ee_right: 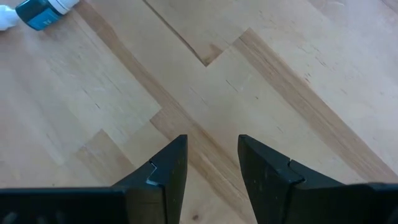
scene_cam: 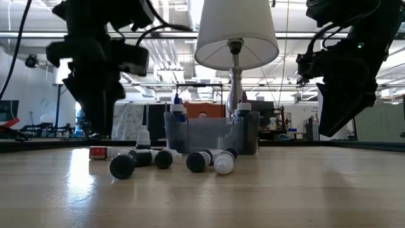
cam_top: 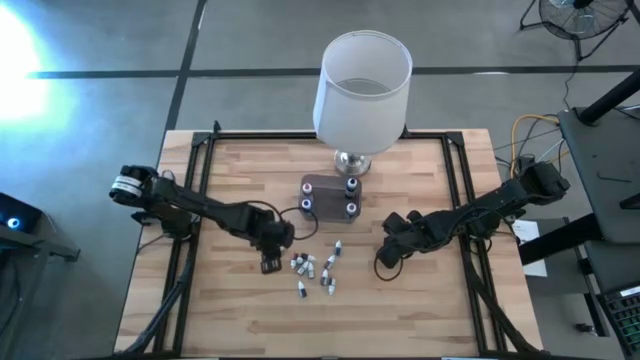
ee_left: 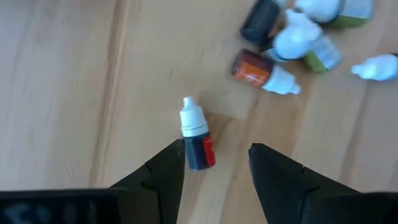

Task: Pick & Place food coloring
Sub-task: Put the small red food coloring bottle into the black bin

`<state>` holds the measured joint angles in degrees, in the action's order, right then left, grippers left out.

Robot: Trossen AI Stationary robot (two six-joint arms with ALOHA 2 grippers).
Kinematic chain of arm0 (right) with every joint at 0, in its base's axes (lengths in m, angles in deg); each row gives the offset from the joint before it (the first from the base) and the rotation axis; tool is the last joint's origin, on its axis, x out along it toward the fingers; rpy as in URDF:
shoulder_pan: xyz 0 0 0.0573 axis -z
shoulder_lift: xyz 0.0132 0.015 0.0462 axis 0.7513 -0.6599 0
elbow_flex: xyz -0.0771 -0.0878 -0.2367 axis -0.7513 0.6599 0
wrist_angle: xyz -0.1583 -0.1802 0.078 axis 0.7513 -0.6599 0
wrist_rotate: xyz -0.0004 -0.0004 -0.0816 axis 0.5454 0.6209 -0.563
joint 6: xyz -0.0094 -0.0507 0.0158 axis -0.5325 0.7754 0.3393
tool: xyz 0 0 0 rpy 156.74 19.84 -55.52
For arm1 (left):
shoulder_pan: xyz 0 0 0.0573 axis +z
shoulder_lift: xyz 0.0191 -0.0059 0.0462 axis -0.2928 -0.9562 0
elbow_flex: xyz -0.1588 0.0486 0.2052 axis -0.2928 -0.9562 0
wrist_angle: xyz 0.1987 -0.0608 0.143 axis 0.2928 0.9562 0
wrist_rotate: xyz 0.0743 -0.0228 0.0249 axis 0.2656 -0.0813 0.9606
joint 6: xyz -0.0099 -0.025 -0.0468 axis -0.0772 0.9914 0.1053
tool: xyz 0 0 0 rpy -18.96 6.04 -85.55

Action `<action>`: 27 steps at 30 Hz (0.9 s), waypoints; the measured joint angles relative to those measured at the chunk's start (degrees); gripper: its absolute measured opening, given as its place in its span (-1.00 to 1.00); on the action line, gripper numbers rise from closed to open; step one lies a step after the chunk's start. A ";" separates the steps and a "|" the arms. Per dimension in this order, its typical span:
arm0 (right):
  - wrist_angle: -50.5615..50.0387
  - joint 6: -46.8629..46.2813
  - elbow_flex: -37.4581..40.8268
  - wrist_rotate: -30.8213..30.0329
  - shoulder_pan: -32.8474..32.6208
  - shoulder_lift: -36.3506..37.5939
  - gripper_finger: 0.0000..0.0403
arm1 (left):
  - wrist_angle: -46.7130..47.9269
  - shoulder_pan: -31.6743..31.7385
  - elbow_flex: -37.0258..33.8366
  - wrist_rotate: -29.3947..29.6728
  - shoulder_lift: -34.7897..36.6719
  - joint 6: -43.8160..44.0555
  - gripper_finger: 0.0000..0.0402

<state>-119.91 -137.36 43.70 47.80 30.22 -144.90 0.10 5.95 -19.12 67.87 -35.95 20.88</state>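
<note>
Blue bottle (ee_right: 38, 14) cut by edge

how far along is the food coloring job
Done: a few bottles stand in the clear tub. In hand: the left end effector is open around one upright bottle, not gripped. Left: the loose pile. The right end effector is open and empty.

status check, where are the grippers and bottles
Left gripper open over a dark bottle. Right gripper open over bare wood. Loose bottles beside tub. Nothing blocking.
</note>
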 joint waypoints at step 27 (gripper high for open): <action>0.23 0.46 0.00 -0.11 0.00 0.00 -0.32 | -13.58 0.50 -7.29 7.89 -2.25 8.86 -0.63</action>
<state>-119.68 -136.90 43.70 47.70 30.22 -144.90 -13.48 6.45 -26.42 75.76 -38.20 29.74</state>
